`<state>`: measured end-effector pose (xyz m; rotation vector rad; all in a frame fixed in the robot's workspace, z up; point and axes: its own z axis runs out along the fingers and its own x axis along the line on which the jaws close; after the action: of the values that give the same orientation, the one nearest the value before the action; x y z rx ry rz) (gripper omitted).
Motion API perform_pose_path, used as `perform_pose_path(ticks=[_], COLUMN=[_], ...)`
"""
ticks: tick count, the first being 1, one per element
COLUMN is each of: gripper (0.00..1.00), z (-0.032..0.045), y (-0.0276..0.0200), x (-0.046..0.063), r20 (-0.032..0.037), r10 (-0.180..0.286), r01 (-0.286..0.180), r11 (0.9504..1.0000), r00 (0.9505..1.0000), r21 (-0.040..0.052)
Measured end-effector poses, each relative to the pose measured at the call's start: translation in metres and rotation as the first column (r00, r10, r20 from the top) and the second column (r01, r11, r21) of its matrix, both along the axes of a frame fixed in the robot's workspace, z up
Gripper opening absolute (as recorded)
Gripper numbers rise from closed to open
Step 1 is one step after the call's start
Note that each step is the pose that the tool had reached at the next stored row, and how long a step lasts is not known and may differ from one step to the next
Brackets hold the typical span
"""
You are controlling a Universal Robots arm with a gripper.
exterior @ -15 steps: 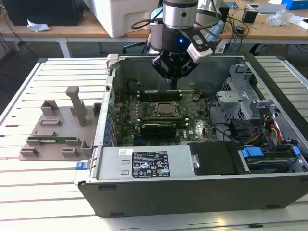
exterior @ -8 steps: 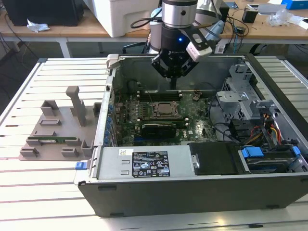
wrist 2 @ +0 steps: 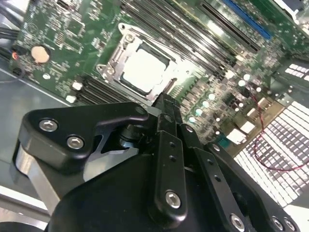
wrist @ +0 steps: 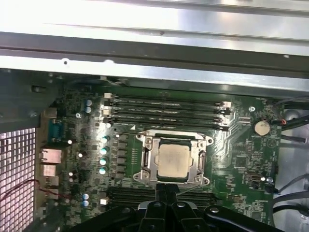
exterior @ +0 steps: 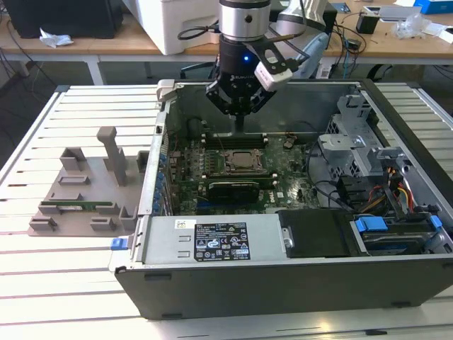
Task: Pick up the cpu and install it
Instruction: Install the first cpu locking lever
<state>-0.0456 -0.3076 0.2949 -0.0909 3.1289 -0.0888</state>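
cpu [wrist: 174, 160] seated just beneath claw [wrist: 166, 189]

Bright even room light, glare blowing out the cpu [wrist 2: 145, 70] top, case rim [wrist: 154, 19] overexposed, gripper [wrist 2: 166, 104] blurred up close

Open computer case [exterior: 283, 283], grey tray [exterior: 78, 212] beside.

In the second wrist view the gripper [wrist 2: 166, 104] body hides the near edge of the socket [wrist 2: 126, 65], and glare washes out the cpu [wrist 2: 142, 70] top. In the exterior view the arm [exterior: 244, 18] is cut off by the upper edge, and board components are too small to tell.
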Motion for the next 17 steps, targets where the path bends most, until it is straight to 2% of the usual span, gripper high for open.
perform_pose_path(ticks=[4, 6, 17], gripper=[0.11, 0.11, 0.11], z=[-0.0001, -0.0001, -0.0003], y=[0.0, 0.0001, 0.0057], x=[-0.018, -0.024, -0.035], r20=[0.0001, 0.0001, 0.0001], r10=[0.0, 0.0, 0.0], r01=[0.0, 0.0, 0.0], r11=[1.0, 1.0, 1.0], r00=[1.0, 1.0, 1.0], r21=[0.0001, 0.0001, 0.0])
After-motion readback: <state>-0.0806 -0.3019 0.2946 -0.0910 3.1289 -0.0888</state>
